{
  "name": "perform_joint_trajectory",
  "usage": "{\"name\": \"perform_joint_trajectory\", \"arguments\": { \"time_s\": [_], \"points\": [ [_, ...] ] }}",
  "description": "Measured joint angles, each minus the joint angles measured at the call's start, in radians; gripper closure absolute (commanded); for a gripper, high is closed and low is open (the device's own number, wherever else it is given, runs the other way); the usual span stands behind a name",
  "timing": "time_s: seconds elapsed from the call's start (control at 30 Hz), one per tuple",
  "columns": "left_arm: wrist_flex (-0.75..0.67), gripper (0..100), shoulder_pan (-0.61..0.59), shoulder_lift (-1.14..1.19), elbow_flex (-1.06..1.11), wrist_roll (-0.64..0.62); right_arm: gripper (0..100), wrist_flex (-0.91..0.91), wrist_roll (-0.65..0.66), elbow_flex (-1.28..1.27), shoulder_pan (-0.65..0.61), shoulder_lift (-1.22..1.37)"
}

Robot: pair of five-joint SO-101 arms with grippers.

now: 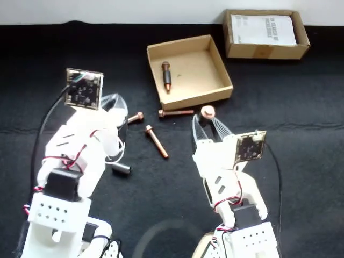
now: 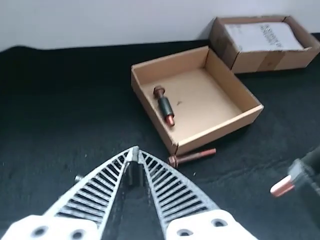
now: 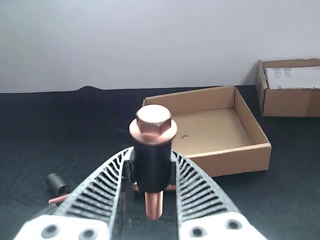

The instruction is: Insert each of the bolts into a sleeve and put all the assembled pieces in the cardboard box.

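1. Now my right gripper point(image 1: 208, 122) clamps an upright bolt-and-sleeve piece point(image 3: 152, 131) just outside the front wall of the cardboard box point(image 1: 196, 101).
2. My left gripper point(image 2: 134, 152) is closed, fingertips together, farther from the box.
3. Another assembled piece point(image 1: 167, 76) lies inside the box.
4. A loose bolt point(image 1: 176, 113) lies beside that front wall; second bolt point(image 1: 156, 141), third bolt point(image 1: 135, 116) and empty sleeve point(image 1: 121, 169) lie farther out.

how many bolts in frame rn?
5. One sleeved bolt in the cardboard box; a second bolt, sleeved, in the right gripper; three bare bolts on the table: one before the box, one by the left gripper, one between the arms. The arms may hide more.
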State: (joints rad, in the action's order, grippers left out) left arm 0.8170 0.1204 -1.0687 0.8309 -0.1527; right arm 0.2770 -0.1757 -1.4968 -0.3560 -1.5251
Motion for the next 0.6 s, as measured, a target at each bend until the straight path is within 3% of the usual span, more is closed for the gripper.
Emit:
{"name": "perform_joint_trajectory", "arguments": {
  "time_s": [0.23,0.6],
  "points": [
    [-0.021,99,-0.011,0.008,0.235,0.000,99.2,0.114,0.000,0.140,0.000,0.041],
    [-0.500,99,-0.011,0.008,0.704,-0.029,99.2,0.163,0.000,0.499,0.000,0.416]
  ]
}}
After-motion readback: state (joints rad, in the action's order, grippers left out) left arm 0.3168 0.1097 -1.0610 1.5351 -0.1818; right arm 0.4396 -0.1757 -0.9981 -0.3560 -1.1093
